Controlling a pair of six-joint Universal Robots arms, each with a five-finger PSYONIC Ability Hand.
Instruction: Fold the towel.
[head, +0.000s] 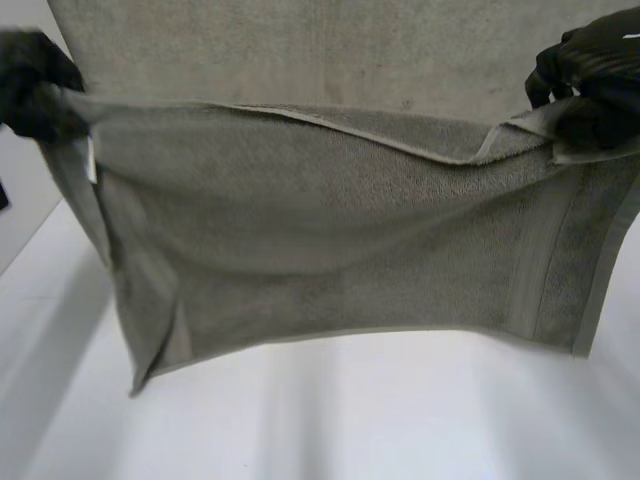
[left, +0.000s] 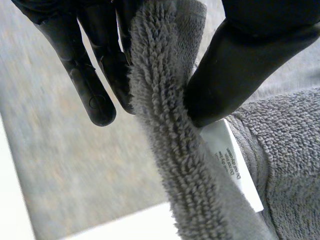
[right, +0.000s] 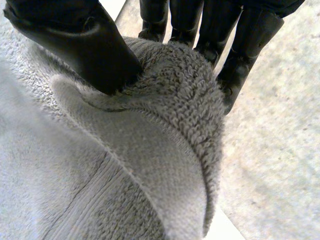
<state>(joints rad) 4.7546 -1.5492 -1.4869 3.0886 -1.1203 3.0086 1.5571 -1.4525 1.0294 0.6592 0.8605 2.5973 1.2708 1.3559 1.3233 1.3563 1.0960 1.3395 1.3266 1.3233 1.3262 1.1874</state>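
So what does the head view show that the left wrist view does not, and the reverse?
Head view: the right hand holding the towel's other corner, the lifted towel hanging between both hands, the white table below. Left wrist view: print on the white label, and the thumb pinching the towel edge against the fingers. Both: the left hand shut on the towel.

Head camera overhead, looking down, wrist cameras very near the two raised corners, towel (head: 330, 240) shared by all.

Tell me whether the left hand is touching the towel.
Touching. The left wrist view shows the left hand pinching the towel edge between thumb and fingers.
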